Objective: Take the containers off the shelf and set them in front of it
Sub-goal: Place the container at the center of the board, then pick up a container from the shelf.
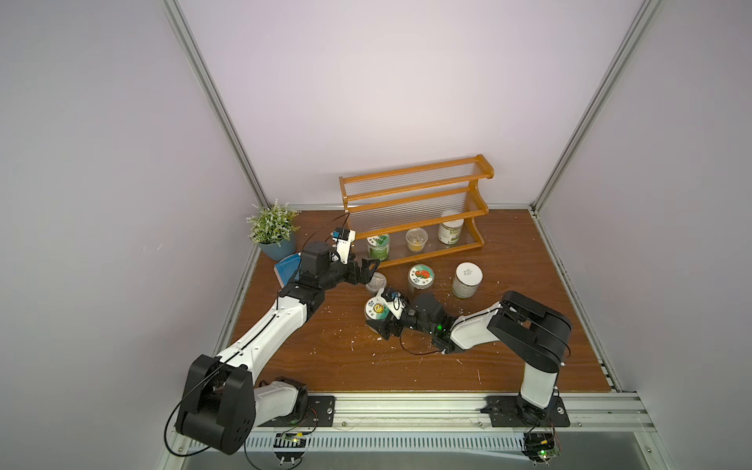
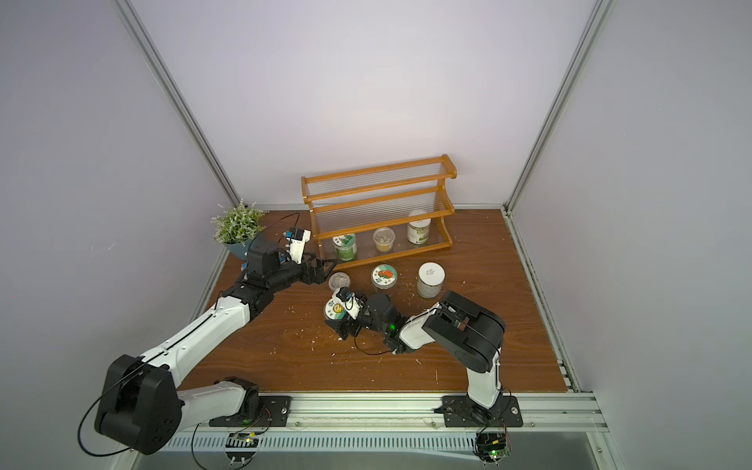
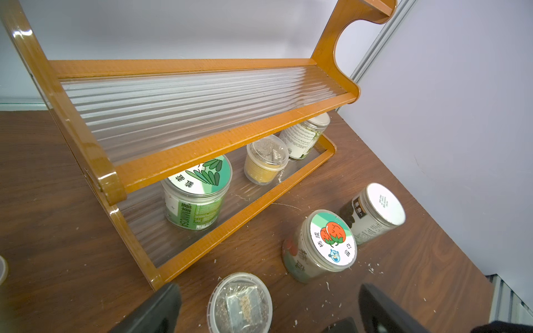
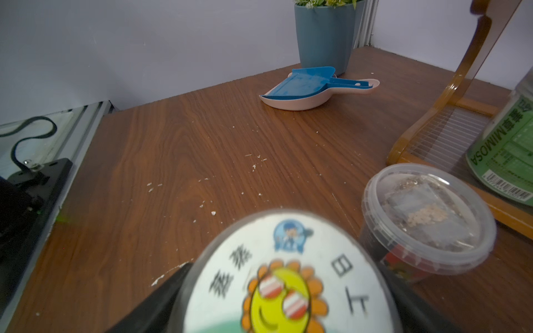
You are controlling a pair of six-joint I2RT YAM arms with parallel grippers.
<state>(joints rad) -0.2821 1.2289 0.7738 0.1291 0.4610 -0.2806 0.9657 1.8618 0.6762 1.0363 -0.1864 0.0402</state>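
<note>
Three containers stand on the bottom tier of the shelf [image 3: 230,141] as the left gripper [image 1: 371,272] hangs at its left end, jaws spread wide and empty. The green-lidded jar [image 3: 199,193] stands upright just ahead of those jaws, past the front rail, so the left arm is plainly the nearer one. The middle tier overhangs the jar's lid. Judging from the left wrist view, a reach would need a level entry under that tier and over the lower rail. A clear cup [image 3: 239,302] sits on the table [image 1: 325,358] well below the jaws.

Further along the tier stand a yellow cup [image 1: 416,239] and a tall jar [image 1: 450,231]. In front of the shelf, a tomato jar [image 1: 421,276] and a white-lidded jar [image 1: 467,278] are already set down. The right gripper [image 1: 378,319] straddles a sunflower jar [image 4: 288,274], seemingly resting on the table near the clear cup — whether its jaws pinch the jar or stand clear of it cannot be told. A plant pot [image 1: 276,248], a blue dustpan [image 4: 305,86] and white crumbs [image 4: 253,167] lie off to the side.
</note>
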